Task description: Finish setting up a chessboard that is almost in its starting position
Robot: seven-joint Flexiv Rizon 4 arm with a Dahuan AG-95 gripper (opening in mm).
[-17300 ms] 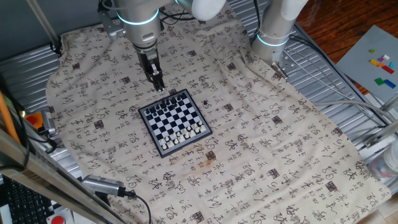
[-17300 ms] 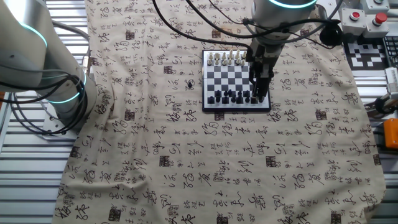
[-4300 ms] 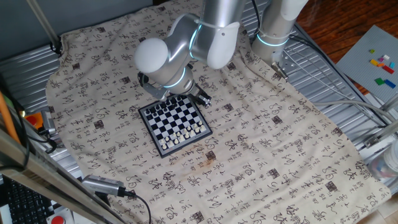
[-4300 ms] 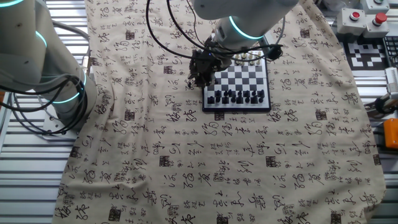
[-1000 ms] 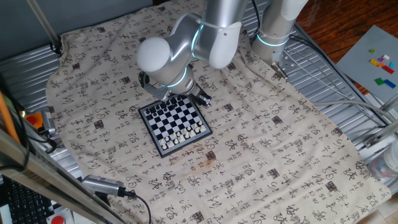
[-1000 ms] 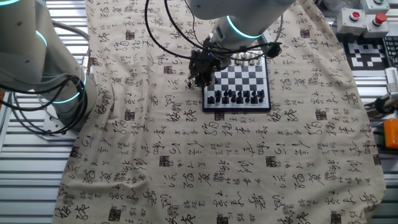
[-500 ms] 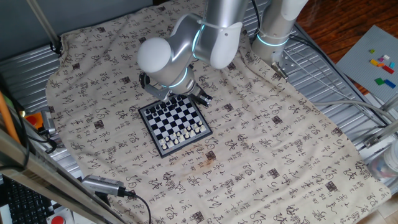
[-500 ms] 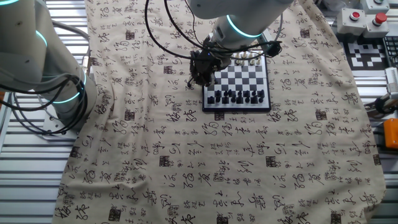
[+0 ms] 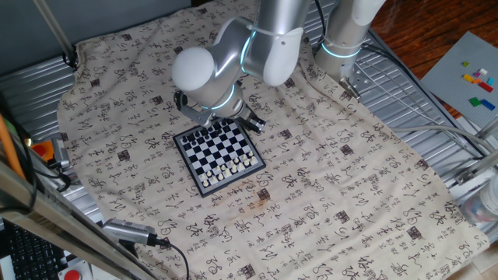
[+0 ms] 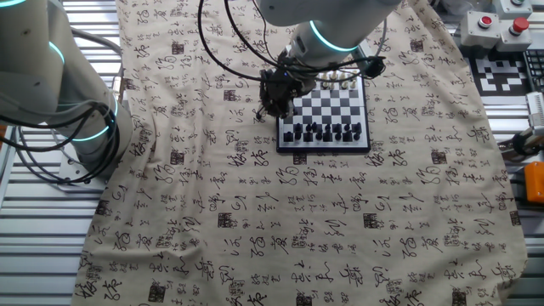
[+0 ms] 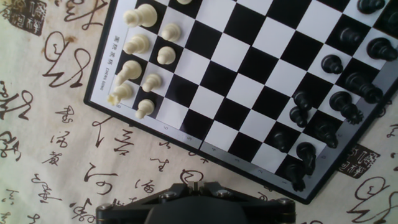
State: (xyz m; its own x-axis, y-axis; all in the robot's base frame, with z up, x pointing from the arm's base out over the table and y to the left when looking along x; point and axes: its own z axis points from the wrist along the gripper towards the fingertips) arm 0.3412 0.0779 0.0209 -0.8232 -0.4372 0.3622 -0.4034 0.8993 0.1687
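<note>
The small chessboard [image 9: 219, 149] [image 10: 324, 106] [image 11: 249, 81] lies on the patterned cloth. White pieces [image 11: 140, 46] [image 9: 230, 166] fill one end and black pieces [image 11: 336, 106] [image 10: 324, 132] the other. My gripper [image 10: 271, 105] [image 9: 254, 122] [image 11: 194, 182] hangs low over the cloth just off the board's side edge, about midway along it. Its fingers are drawn together, with a small dark thing pinched between them that I take for the black chess piece. The patch of cloth under the hand is hidden in both fixed views.
A second robot arm [image 10: 51, 81] [image 9: 348, 31] stands at the cloth's edge. A box with red buttons [image 10: 501, 24] and a printed marker sit beyond the board. Coloured bricks [image 9: 478, 82] lie on a sheet off the table.
Seventeen seconds ago the hand stood over the board and a black piece lay on the cloth beside it. The hand now covers that spot and has crept upward over the last seconds.
</note>
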